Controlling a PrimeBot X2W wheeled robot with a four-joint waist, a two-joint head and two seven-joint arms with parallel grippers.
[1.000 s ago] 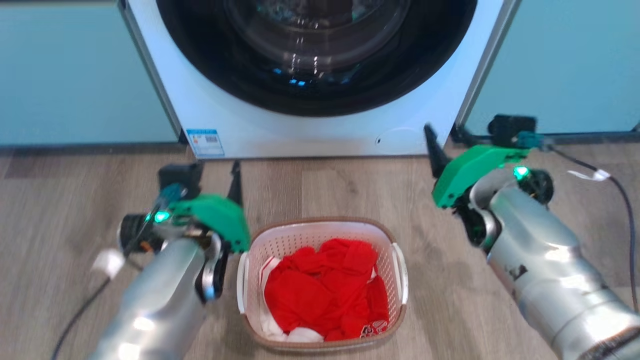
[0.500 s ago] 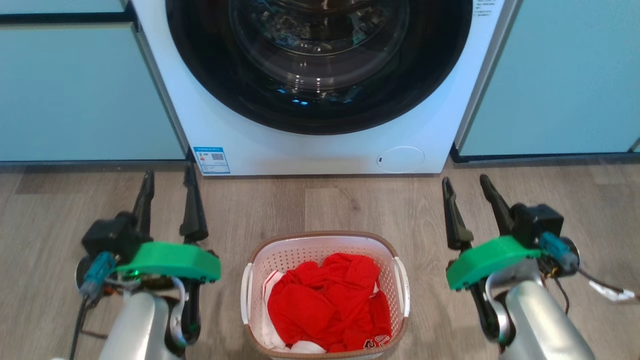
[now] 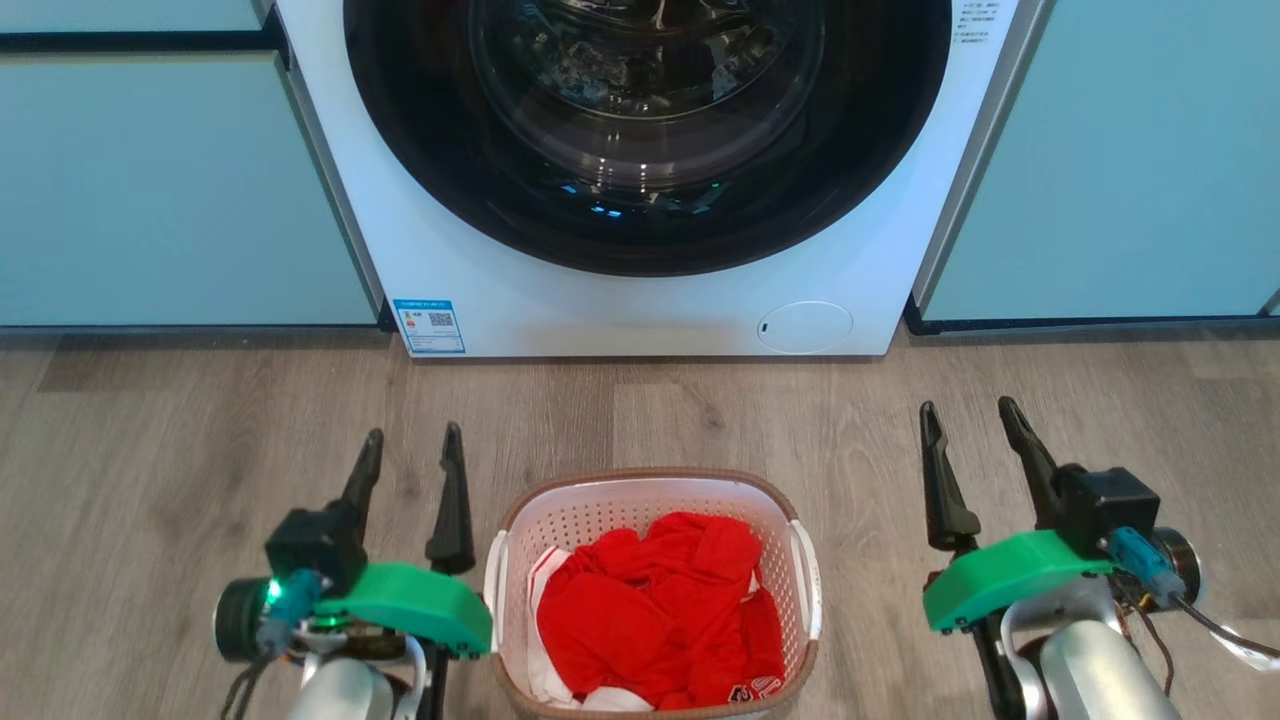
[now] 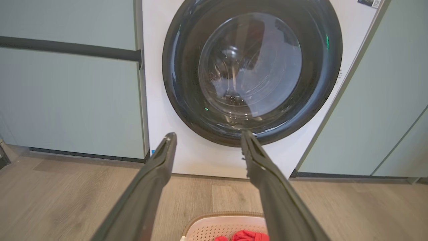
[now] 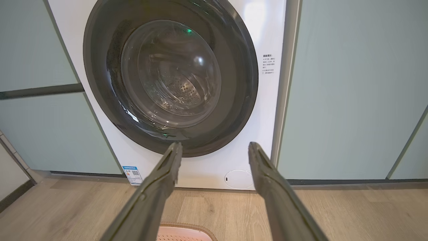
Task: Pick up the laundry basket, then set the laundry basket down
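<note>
While the laundry basket point(image 3: 600, 512) stands upright on the wooden floor point(image 3: 180, 430) at the 6 o'clock position of the head view, both claws flank it without contact. Left claw point(image 3: 413, 432): positioned at 9 to 10 o'clock of the basket, its green housing just beside the white left handle point(image 3: 494, 590). Its two dark fingers are spread apart, hold nothing, and point toward 12 o'clock. Right claw point(image 3: 966, 405): positioned at 2 to 3 o'clock of the basket and farther from it than the left claw, with bare floor between. Its fingers are likewise spread, with nothing between them. The basket, brown rim uppermost, holds red clothing point(image 3: 650, 610) with a little white fabric at its 6 o'clock edge. At 12 o'clock of the basket stands a white washing machine point(image 3: 640, 310) with a round dark-framed glass door point(image 3: 640, 130). Pale green cabinet fronts point(image 3: 150, 190) adjoin the machine at 9 and 3 o'clock. In each wrist view the claw's own fingers frame the machine door, and the basket rim shows at 6 o'clock.
</note>
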